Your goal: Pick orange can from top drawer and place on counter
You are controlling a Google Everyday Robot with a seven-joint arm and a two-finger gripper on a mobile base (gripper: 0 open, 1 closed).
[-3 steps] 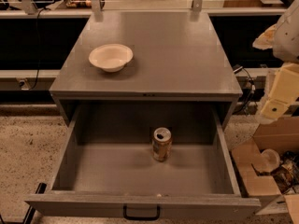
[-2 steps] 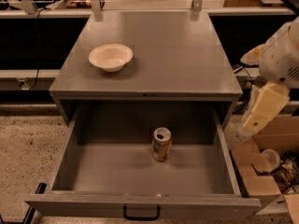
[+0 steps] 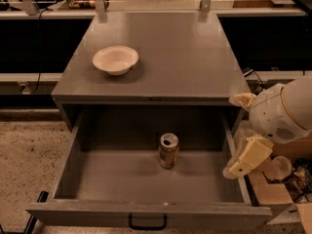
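Observation:
The orange can [image 3: 168,150] stands upright on the floor of the open top drawer [image 3: 122,179], near the middle and toward the back. The drawer is pulled fully out, and its black handle [image 3: 147,223] shows at the bottom edge. The counter [image 3: 180,52] is the grey top above it. My gripper [image 3: 233,136] hangs at the drawer's right wall, to the right of the can and apart from it. Its two cream fingers [image 3: 247,157] are spread apart and hold nothing.
A cream bowl [image 3: 115,59] sits on the counter's left side. Cardboard boxes and a clear cup [image 3: 280,167] lie on the floor right of the drawer. Two metal posts rise at the counter's back edge. Speckled floor lies to the left.
My arm has moved left and down from the right edge of view, bringing the gripper to the drawer's right wall. The can, bowl and drawer have not moved.

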